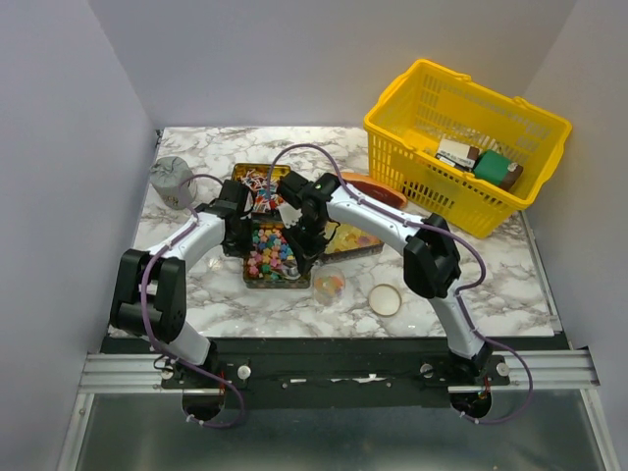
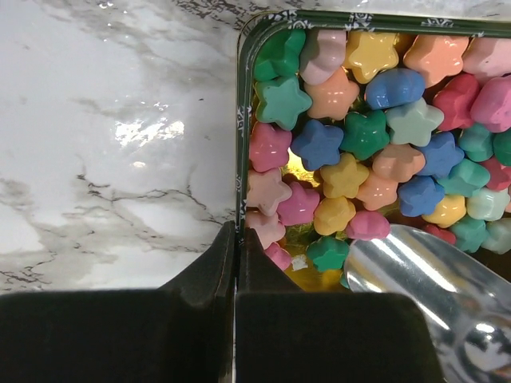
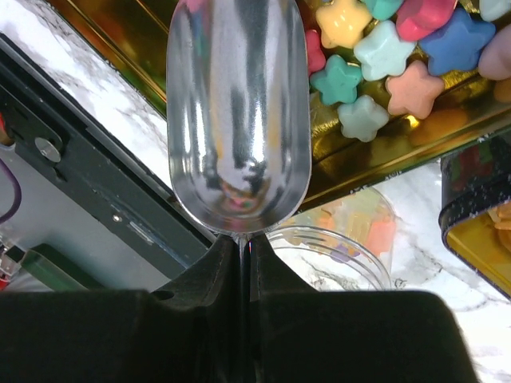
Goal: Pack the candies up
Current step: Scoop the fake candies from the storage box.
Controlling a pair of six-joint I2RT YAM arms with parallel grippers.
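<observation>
Pastel star candies (image 2: 359,136) fill a gold tin (image 1: 257,280); they also show in the right wrist view (image 3: 383,48). My left gripper (image 2: 236,236) is shut on the tin's left wall (image 2: 241,120). My right gripper (image 3: 242,243) is shut on the thin handle of a shiny metal scoop (image 3: 237,112). The scoop is empty and its mouth lies in the tin's near end, beside the stars. Red, blue and white wrapped candies (image 1: 257,182) fill a tin behind. Yellow-orange candies (image 1: 353,238) fill a tin at the right. A clear cup (image 3: 339,251) holding a few candies stands in front.
A round lid (image 1: 385,299) lies right of the clear cup (image 1: 329,286). A yellow basket (image 1: 466,137) with boxed packets stands at the back right. A reddish-brown slab (image 1: 378,189) lies behind the right arm. A grey crumpled object (image 1: 172,177) sits at the back left.
</observation>
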